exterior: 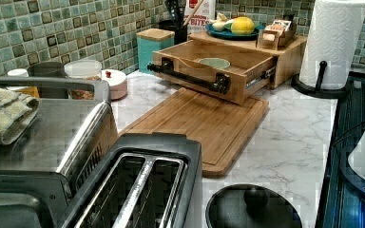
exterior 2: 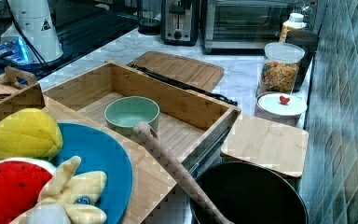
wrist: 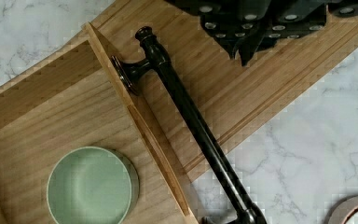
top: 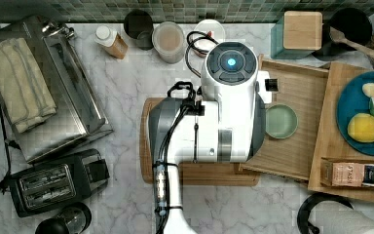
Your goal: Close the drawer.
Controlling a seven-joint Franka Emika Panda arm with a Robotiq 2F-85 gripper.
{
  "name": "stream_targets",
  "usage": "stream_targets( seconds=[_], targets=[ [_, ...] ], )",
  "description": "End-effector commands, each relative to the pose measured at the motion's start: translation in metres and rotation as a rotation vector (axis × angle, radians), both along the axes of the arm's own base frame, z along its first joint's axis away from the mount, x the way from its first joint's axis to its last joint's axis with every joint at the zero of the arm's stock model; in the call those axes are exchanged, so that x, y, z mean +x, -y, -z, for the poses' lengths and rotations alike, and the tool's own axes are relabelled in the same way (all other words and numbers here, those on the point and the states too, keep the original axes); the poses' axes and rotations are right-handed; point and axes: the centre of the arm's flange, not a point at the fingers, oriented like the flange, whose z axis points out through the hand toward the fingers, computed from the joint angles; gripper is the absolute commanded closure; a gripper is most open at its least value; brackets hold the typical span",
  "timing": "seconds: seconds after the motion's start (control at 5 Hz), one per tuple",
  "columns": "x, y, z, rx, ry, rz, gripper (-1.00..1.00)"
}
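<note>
Pincer (wrist: 249, 44) hangs over the cutting board (wrist: 242, 88), just off the drawer's black bar handle (wrist: 191, 121), not touching; open vs closed: closed, tips show. Drawer (exterior: 228, 64) is pulled out from the wooden unit (exterior: 290, 52), front overhanging the board on the marble counter (exterior: 285, 137). Inside drawer: green bowl (exterior 2: 131, 113), nr middle. Farther back, blue plate (exterior 2: 98, 154) w/ toy fruit sits on unit top. White arm (top: 226, 105) covers drawer front in top view.

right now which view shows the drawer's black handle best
The wrist view: the handle runs nearly full length, unobstructed. The left view shows it side-on and smaller; the right view catches it behind the drawer front.
</note>
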Motion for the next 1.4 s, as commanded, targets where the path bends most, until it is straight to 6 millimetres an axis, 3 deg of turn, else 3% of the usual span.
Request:
stream_targets(
  seconds=[0.2, 0.8, 1.4],
  targets=[
    [0.018, -0.005, 0.033, -0.022, 0.049, -0.229, 1.0],
    [0.041, -0.056, 0.08, -0.039, 0.072, -0.35, 1.0],
    [0.06, -0.062, 0.149, -0.141, 0.038, -0.405, 1.0]
  ],
)
